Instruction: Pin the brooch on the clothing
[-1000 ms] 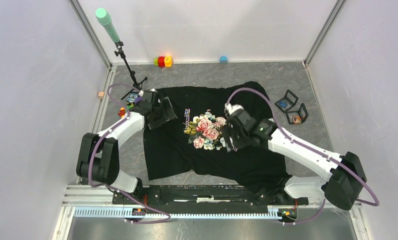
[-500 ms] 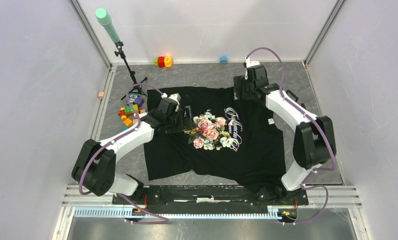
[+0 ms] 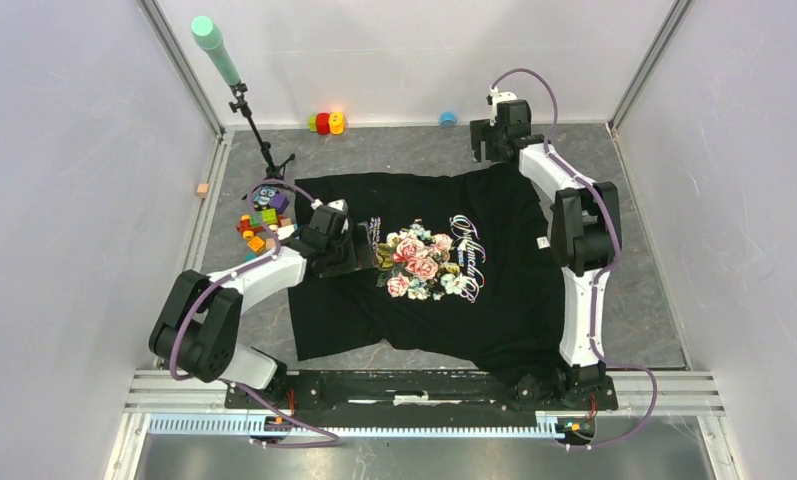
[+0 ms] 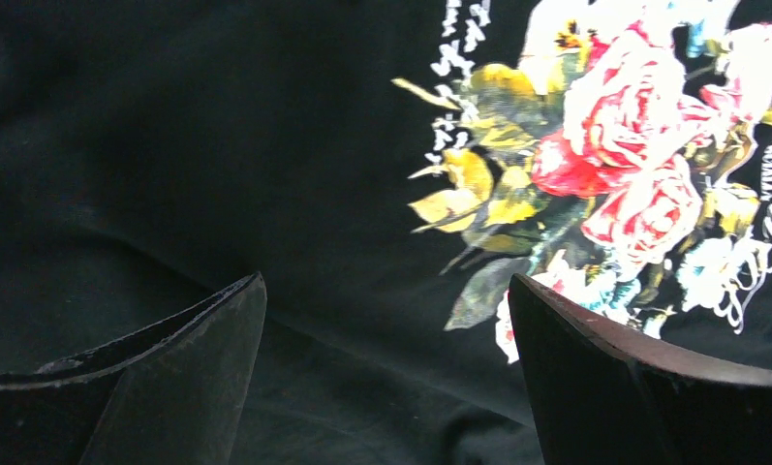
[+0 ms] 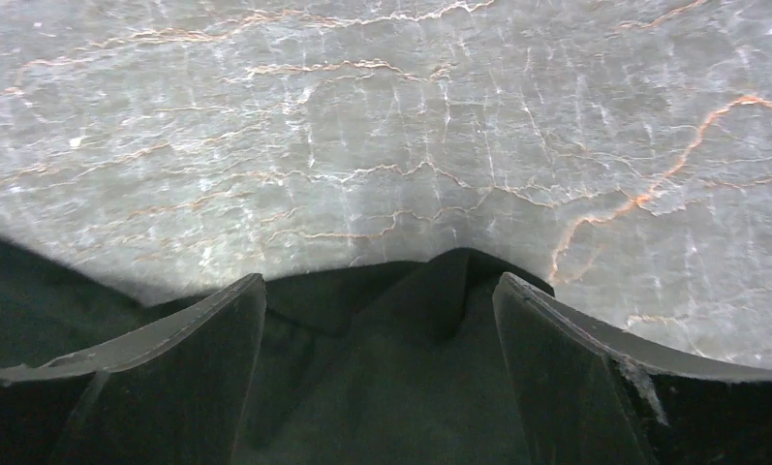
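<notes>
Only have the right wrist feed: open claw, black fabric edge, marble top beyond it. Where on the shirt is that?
Observer: The right claw is at the far edge of the T-shirt, toward its right corner and well clear of the rose print.
Operator: Left arm?
Observer: The left claw is open and empty over the shirt, just left of the print.
Operator: Brooch anywhere?
Observer: I cannot pick one out in any view. The only small items I can see near the shirt are coloured blocks on the table off its left edge and a white square at its right side.
</notes>
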Motion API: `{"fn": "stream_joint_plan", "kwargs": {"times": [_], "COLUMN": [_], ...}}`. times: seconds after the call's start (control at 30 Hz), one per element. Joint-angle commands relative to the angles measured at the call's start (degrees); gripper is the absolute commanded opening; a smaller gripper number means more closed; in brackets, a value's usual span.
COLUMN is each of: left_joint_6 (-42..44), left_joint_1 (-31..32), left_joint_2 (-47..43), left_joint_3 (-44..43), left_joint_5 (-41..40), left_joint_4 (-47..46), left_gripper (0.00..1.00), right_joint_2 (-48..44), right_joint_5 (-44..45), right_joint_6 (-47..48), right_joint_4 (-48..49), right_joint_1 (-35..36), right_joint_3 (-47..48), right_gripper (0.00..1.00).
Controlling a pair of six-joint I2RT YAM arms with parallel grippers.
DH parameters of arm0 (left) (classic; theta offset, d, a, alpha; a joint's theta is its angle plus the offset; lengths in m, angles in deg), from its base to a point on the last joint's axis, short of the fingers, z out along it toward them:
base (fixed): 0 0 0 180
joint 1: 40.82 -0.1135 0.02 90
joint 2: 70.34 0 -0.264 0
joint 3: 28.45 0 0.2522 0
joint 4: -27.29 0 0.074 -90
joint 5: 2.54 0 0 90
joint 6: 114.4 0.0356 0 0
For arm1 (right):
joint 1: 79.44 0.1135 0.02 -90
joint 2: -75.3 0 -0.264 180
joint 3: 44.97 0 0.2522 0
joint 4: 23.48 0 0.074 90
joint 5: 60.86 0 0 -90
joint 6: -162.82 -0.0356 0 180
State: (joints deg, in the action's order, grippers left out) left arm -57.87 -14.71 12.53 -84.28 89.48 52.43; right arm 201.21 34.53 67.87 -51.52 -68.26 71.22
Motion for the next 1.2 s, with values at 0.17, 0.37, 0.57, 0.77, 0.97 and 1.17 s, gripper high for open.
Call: {"fn": "stream_joint_plan", "kwargs": {"times": [0.17,0.37,0.57,0.77,0.97,1.17], "left_joint_6": [-1.05,-0.18,1.58,4.46,6.72,3.06], "left_joint_1": [-2.53,-3.47,-3.76,-3.78,-3.58,-3.55], "left_joint_2": [0.74,0.06,-1.64,-3.49,-8.76,-14.66], "left_joint_3": [2.59,4.31,5.10,3.17,-2.87,-4.06], "left_joint_5": [0.04,-0.18,-1.50,-1.77,-0.95,0.79], "left_joint_4": [-3.42,-2.43,-1.13,1.52,9.26,17.47], "left_gripper": [1.00,1.00,1.00,1.00,1.00,1.00], "right_joint_2": [4.97,7.48,8.78,12.62,13.36,5.60], "right_joint_5": [-1.48,-5.23,-11.33,-19.36,-22.54,-23.48], "right_joint_6": [-0.53,-3.69,-10.14,-14.91,-14.05,-11.23], "right_joint_4": [-1.21,1.11,9.58,19.16,20.08,20.58], "right_joint_1": [-2.56,-4.78,-8.88,-12.51,-12.94,-12.94], "right_joint_3": [1.03,3.15,3.36,6.12,10.25,4.20], "right_gripper": [0.66,0.02,0.00,0.00,0.43,0.82]}}
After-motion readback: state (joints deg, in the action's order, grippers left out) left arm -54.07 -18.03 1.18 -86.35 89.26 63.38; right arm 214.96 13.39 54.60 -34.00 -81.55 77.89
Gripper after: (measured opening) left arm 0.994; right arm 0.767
